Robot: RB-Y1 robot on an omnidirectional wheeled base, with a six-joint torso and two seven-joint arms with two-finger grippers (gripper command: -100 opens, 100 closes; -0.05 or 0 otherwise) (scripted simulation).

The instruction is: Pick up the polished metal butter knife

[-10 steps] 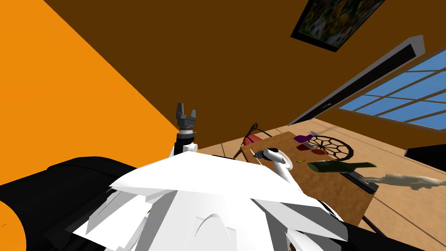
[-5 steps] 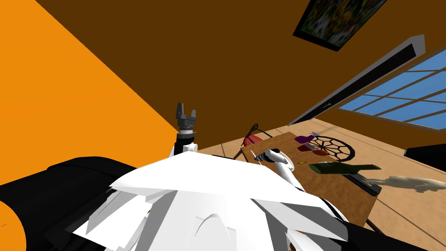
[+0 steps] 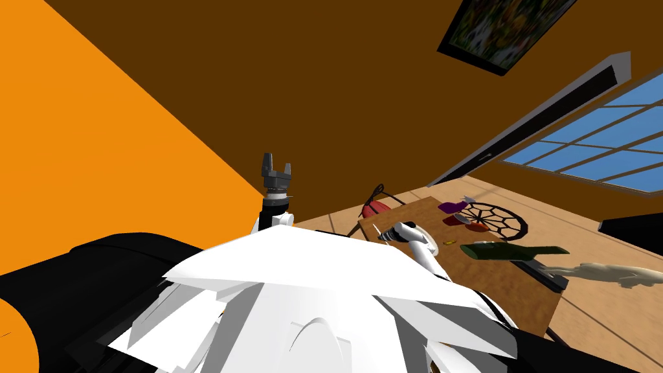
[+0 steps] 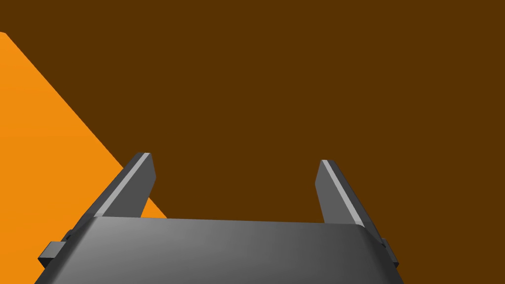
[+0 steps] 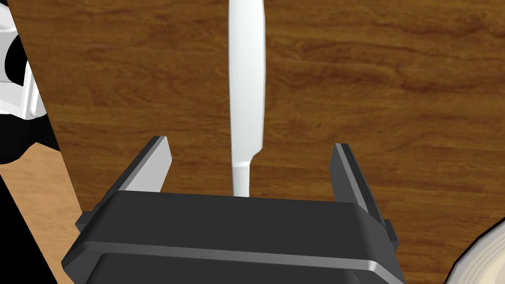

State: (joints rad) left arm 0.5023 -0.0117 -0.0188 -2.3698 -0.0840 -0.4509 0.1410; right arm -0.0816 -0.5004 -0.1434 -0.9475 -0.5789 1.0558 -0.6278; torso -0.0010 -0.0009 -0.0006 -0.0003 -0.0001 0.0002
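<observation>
The right wrist view shows the knife [image 5: 246,98] up close, drawn plain white and lying flat on the wood-grain bench [image 5: 394,98]. Its blade runs straight away from the right gripper [image 5: 250,146], and its narrow handle end disappears under the gripper's dark body. The head view gives the wider setting instead. Further along the bench from that arm lie a dark green bottle [image 3: 511,251] and a round wire rack [image 3: 495,219]; the knife is too small to pick out there.

The right fingers [image 5: 153,167] are spread wide, one on each side of the knife's handle end. There is bare bench between each finger and the knife, so they touch nothing. The right arm reaches out low over the near corner of the bench, its hand pointing down at the top.

The left gripper [image 3: 276,169] is raised upright, well off the bench to its left, its fingers [image 4: 140,172] wide apart and empty.
</observation>
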